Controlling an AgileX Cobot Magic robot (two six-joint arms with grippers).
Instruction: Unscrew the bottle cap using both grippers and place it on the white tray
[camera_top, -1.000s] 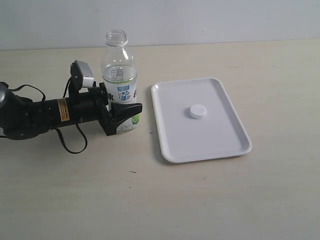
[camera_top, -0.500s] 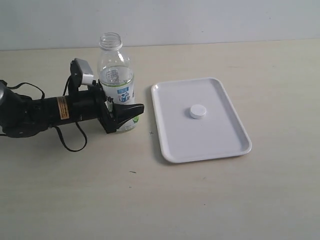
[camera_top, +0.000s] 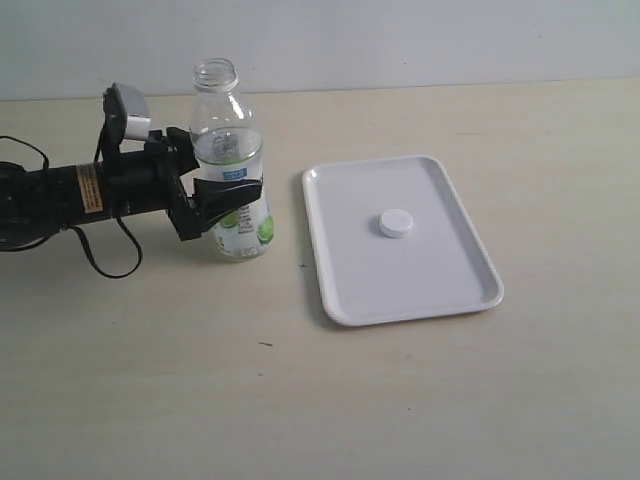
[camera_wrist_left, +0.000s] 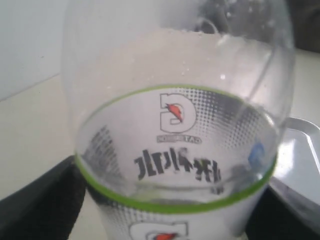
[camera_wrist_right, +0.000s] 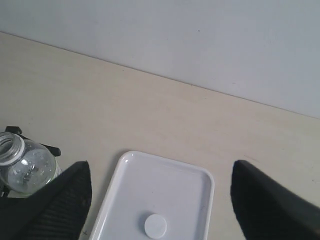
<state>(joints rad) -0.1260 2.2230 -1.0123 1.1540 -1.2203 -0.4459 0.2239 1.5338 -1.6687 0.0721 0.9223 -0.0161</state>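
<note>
The clear bottle stands upright on the table with its neck uncapped, left of the white tray. My left gripper reaches in from the left at label height and is open, with one black finger across the bottle's front and the other hidden behind it. In the left wrist view the bottle fills the space between the spread fingers. The white cap lies near the tray's middle. My right gripper hangs open high above the tray and cap, out of the exterior view.
A black cable loops from the left arm onto the beige table. A pale wall runs along the table's far edge. The bottle shows beside the tray in the right wrist view.
My left arm has drawn back to the left and risen, so its fingers sit higher on the bottle. The bottle has shifted slightly left. Tray and cap have not moved.
</note>
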